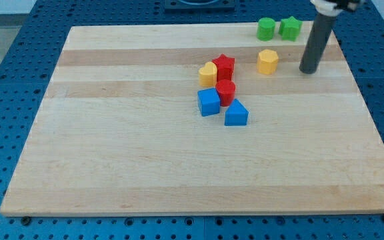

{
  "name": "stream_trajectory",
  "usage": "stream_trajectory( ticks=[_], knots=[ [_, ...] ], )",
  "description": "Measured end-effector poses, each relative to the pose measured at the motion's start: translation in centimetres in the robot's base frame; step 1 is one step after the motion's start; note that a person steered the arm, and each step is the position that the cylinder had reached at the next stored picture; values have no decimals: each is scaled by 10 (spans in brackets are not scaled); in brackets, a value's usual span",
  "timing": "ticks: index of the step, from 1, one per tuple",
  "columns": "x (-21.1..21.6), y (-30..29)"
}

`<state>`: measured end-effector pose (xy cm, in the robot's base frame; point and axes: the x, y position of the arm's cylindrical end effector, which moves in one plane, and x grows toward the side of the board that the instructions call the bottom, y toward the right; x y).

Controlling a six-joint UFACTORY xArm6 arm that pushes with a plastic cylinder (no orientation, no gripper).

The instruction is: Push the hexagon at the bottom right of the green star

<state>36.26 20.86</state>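
**Tip in motion, right of the yellow hexagon, no contact**

While my tip (308, 69) moves over the wooden board (145, 173), it is just to the view's right of the yellow hexagon (267, 61), with a visible gap between them. No jaws on this rig, only the plain dark rod, so nothing is gripped.

Taking the yellow hexagon as reference:
- green star (290, 27) is above it and slightly right, near the board's top edge.
- green cylinder (266, 29) is straight above it, just beside the star.
- red star (224, 67) is to its left, touching the yellow heart (208, 73).
- red cylinder (226, 91), blue cube (209, 102) and blue triangle-topped block (236, 114) cluster to its lower left.
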Motion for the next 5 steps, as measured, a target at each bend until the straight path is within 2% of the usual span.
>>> stream_trajectory(
  ticks=[1,2,3,4,5],
  knots=[
    [19,-37],
    [-4,-54],
    [-44,-35],
    [-56,4],
    [-32,7]
  ],
)
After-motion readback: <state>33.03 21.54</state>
